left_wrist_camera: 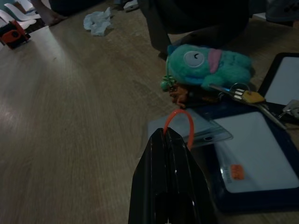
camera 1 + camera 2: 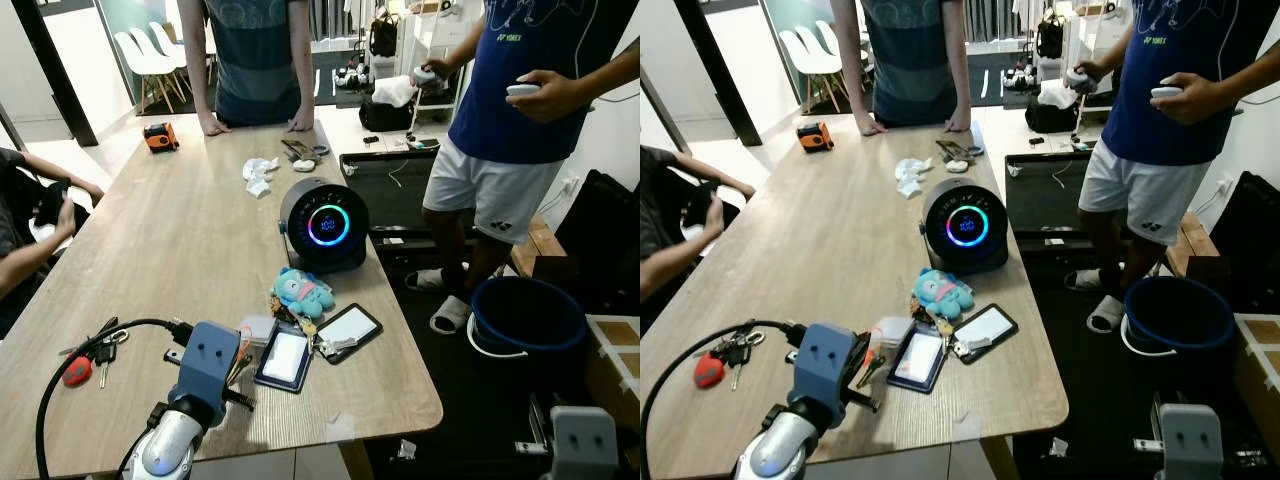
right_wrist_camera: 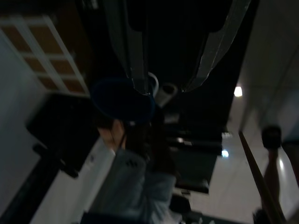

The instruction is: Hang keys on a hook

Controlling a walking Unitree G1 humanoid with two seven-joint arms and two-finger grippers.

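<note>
A: Start with the big things. What carries it all?

B: A long wooden worktop (image 2: 180,230). Two people stand at its far end and right side, and a third person's arm rests on the left edge. Off to the right on the floor sits a blue bucket (image 2: 528,315).

A: And on the worktop?

B: A round black speaker (image 2: 322,224) with a glowing ring near the middle. Nearer are a teal plush toy (image 2: 301,291), two card holders (image 2: 285,358) and a small clutter of key rings. A separate bunch of keys (image 2: 88,357) with a red fob lies at the near left, well apart from that clutter.

A: How far along is the job?

B: Barely begun, I judge. Keys lie flat on the worktop, none lifted, and I see no hook. Lifting, carrying and hanging all remain.

A: The left claw (image 1: 169,140)?

B: It hovers low over the near worktop, its fingers closed on the orange loop of a key ring. The loop (image 1: 180,122) rises just beyond the tips, beside a card holder.

A: The right claw (image 3: 170,49)?

B: It hangs idle off the right side, fingers spread, holding nothing.
</note>
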